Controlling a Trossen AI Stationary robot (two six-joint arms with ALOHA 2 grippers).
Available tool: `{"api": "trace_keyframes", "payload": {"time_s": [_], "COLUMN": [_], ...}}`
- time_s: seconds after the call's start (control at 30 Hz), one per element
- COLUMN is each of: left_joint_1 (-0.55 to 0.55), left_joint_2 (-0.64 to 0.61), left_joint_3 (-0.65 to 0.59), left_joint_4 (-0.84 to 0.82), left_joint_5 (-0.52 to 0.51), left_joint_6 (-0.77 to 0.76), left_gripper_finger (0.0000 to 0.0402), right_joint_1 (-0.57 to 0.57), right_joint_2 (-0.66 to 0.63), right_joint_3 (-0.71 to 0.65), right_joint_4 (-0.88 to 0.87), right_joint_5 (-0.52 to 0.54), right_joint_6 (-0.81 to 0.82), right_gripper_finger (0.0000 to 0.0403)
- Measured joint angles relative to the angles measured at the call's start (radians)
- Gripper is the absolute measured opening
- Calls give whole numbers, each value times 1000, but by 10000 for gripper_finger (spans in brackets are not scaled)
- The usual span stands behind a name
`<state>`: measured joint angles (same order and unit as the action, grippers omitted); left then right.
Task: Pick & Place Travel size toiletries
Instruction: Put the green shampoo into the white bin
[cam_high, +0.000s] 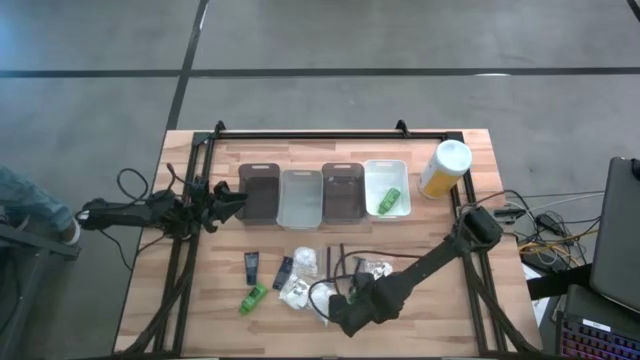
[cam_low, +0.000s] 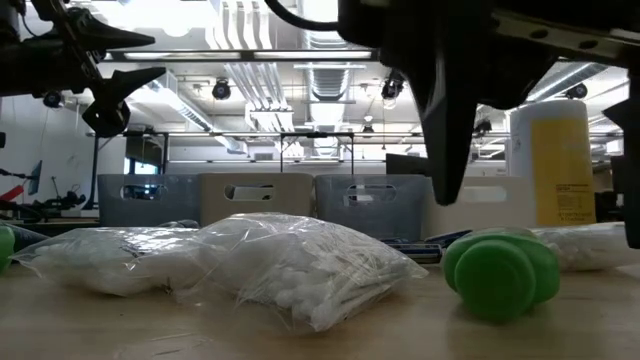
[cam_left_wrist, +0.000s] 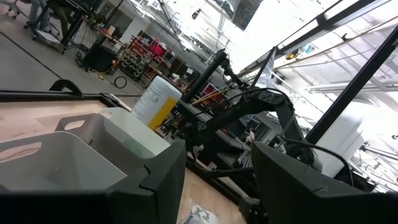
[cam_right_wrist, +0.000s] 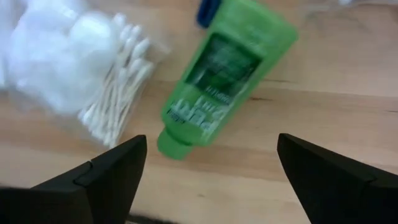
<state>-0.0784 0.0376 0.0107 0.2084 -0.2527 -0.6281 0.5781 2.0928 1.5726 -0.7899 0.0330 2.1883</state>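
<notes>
I have a green bottle (cam_right_wrist: 221, 74) lying flat on the table (cam_high: 480, 150) beneath my right gripper (cam_right_wrist: 208, 171), whose fingers are spread wide and hold nothing. A swab packet (cam_right_wrist: 93, 68) lies just beside it. By my count one green bottle (cam_high: 389, 200) sits in the white bin (cam_high: 387, 166); most items remain loose. My left gripper (cam_high: 232, 201) waits open near the bins.

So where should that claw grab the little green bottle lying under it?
Probably across the flat body of the green bottle, coming straight down. It lies flat on the table, cap toward the open right gripper, and its sides look free, though the cotton swab packet lies close on one side.
</notes>
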Motion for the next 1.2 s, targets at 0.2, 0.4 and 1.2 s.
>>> {"api": "trace_keyframes", "payload": {"time_s": [0.2, 0.4, 1.2], "left_joint_1": [0, 0, 0], "left_joint_2": [0, 0, 0], "left_joint_3": [0, 0, 0], "left_joint_4": [-1, -1, -9], "left_joint_5": [0, 0, 0], "left_joint_6": [0, 0, 0], "left_gripper_finger": [188, 188, 188], "right_joint_1": [-22, -64, -57], "right_joint_2": [2, 26, 82], "right_joint_3": [-1, 9, 42], "right_joint_4": [-34, -22, -22], "right_joint_5": [26, 13, -98], "right_joint_6": [120, 115, 82], "right_gripper_finger": [339, 323, 263]}}
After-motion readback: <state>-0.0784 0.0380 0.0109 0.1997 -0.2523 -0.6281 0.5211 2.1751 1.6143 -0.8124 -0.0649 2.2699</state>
